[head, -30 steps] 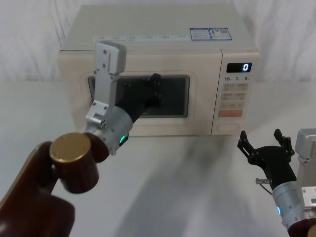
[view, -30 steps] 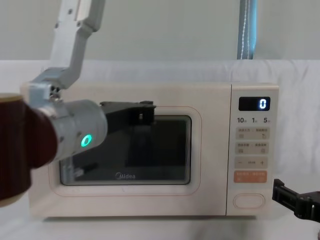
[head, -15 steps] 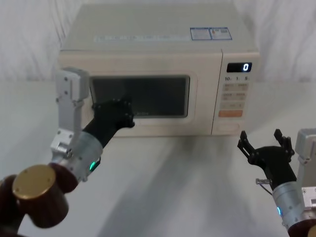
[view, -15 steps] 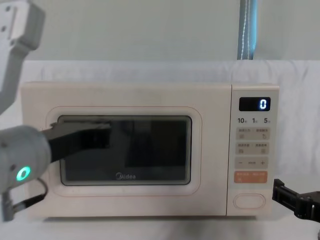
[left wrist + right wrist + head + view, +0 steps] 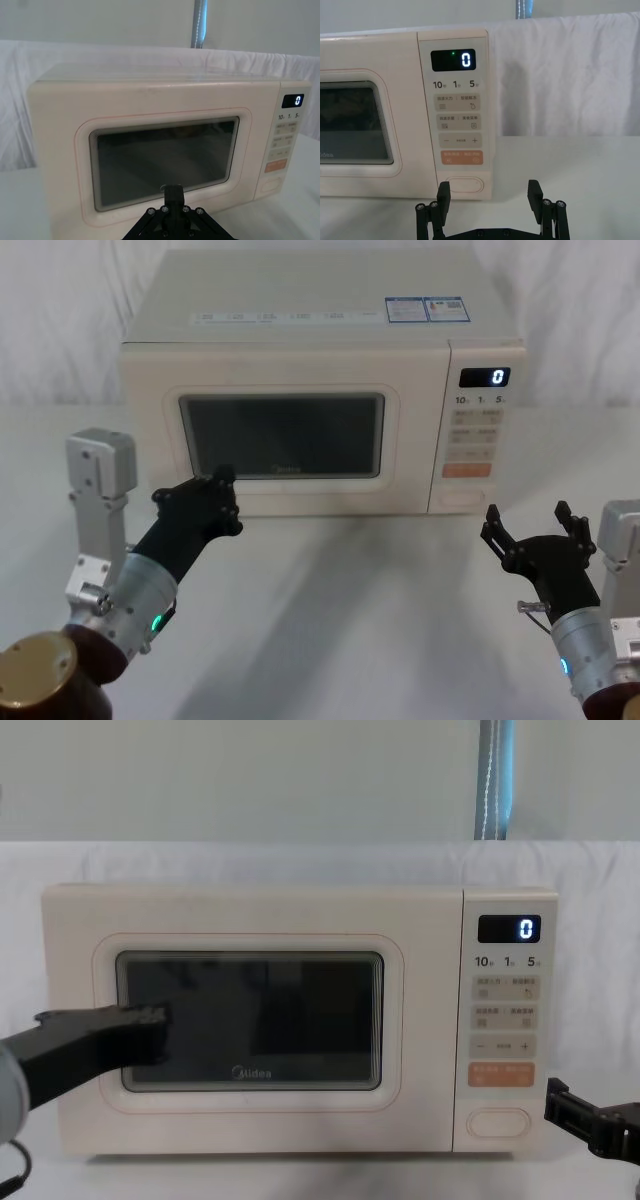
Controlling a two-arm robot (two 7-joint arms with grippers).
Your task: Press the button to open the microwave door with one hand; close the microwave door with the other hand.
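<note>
Microwave door (image 5: 285,440) shut, at tabletop's far edge | button (image 5: 464,184) at front's lower right, long axis level | my right pincer (image 5: 490,200), spread empty, faces it, nearer | left pincer (image 5: 200,502) clenched, by door's lower left

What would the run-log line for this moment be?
microwave door: shut | button: untouched | left gripper: off the door's lower left, fingers shut | right gripper: open, facing button

Left arm's black gripper (image 5: 213,496) is raised and extended forward, fingers closed together. Right arm's black gripper (image 5: 532,530) sits low at the right, fingers spread apart, holding nothing.
</note>
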